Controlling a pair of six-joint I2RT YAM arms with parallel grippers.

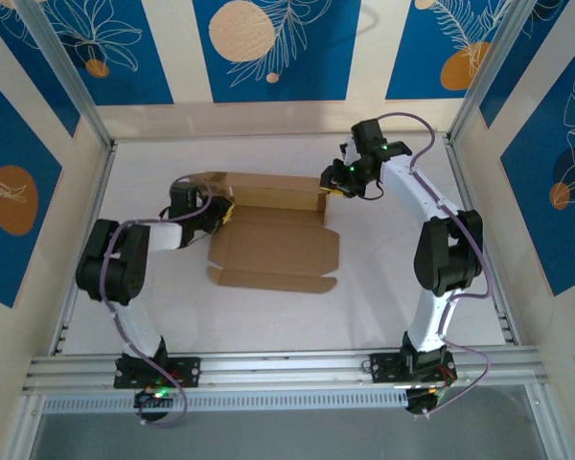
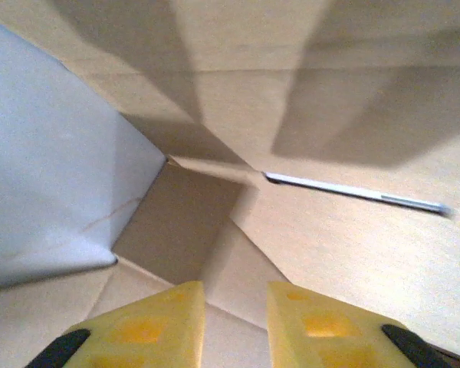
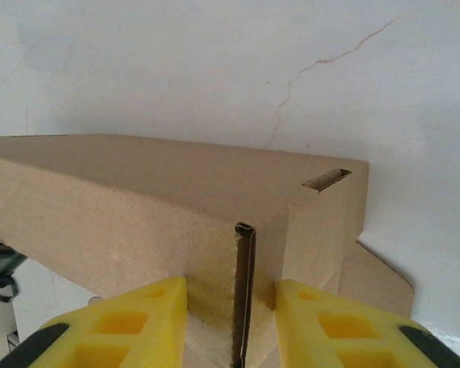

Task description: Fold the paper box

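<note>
- Nearest the lens, the yellow fingers of the right gripper (image 3: 234, 303), clamped on the upright far-right corner of the paper box (image 3: 138, 199), one finger on either side of the raw wall edge.
- In the other wrist view, the left gripper (image 2: 236, 310) with fingers apart and gripping nothing, poised inside the box's left end above a folded corner. A narrow slot (image 2: 353, 192) in the panel beyond.
- From above, box in the middle of the worktop (image 1: 268, 316) between the two arms: far wall up, end walls at least partly up, wide near panel with rounded flaps lying flat.
- Step in hand, by the look of it: squaring and locking the end walls.
- Best done by holding the right corner steady and upright while pressing the left flap down along its crease, never across it. Firm pinch, no crushing of the edge.
- Worth keeping the base flat against the worktop, to stop the sheet sliding.
- Inside the half-formed tray: bare cardboard, nothing else.
</note>
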